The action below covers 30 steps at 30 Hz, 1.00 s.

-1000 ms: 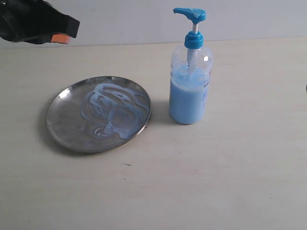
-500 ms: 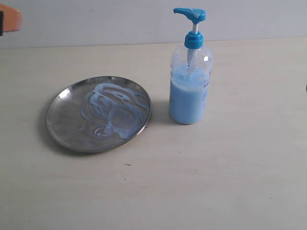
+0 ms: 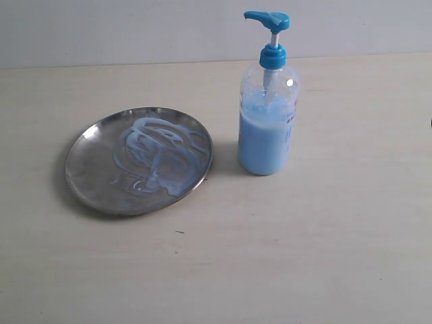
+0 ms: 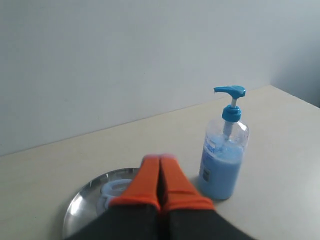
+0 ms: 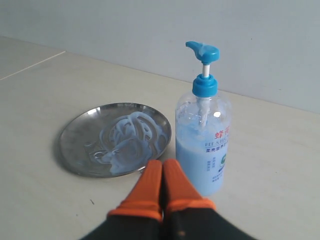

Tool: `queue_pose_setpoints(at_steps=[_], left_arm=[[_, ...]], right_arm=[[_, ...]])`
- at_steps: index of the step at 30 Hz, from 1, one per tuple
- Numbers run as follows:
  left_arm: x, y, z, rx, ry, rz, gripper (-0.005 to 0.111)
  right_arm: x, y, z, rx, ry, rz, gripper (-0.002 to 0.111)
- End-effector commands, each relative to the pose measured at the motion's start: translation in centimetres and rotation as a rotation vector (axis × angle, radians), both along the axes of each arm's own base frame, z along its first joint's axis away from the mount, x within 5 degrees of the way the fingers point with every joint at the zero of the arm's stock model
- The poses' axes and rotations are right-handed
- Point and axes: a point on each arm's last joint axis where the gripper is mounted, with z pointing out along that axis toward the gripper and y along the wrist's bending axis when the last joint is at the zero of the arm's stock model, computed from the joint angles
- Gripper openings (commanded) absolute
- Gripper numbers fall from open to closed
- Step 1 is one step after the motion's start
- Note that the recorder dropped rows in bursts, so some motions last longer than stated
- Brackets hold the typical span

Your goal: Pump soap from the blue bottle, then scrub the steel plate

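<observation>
Gone from the far left corner of the exterior view: my left arm, showing there a moment ago, is now sitting wholly outside that frame. Left jaws are pressing together, orange fingertips point(image 4: 150, 182) touching, nothing between them, with the steel plate point(image 3: 88, 165) showing just past them. Right jaws are likewise resting together, empty, pointing toward the blue bottle point(image 3: 264, 135) from close by. Steel plate is lying flat on the table point(image 3: 304, 256), left of the bottle in the exterior view, near it but not touching. Soap point(image 3: 158, 152) is sitting in whitish-blue swirls across the plate's middle and bottle-side half. Bottle is standing upright, pump head point(image 3: 268, 20) raised, pale blue liquid filling roughly half.
</observation>
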Motion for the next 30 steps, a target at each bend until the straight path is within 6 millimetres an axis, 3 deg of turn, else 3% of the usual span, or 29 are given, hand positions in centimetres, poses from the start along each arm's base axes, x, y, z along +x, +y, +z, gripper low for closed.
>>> queue_pose_setpoints(at_steps=[1,25,30], left_arm=[[-0.49,0.34,0.01,0.0,-0.041,0.003,0.0],[-0.57,0.39,0.23,-0.029,-0.048,0.008,0.0],[-0.31,0.47,-0.64,-0.082,-0.091,0.034,0.0]], right_arm=[[0.03,-0.01,-0.03,0.006,-0.007,-0.004,0.0],[0.03,-0.01,-0.03,0.006,-0.007,-0.004,0.0],[0.03,-0.01,-0.03,0.006,-0.007,-0.004,0.0]])
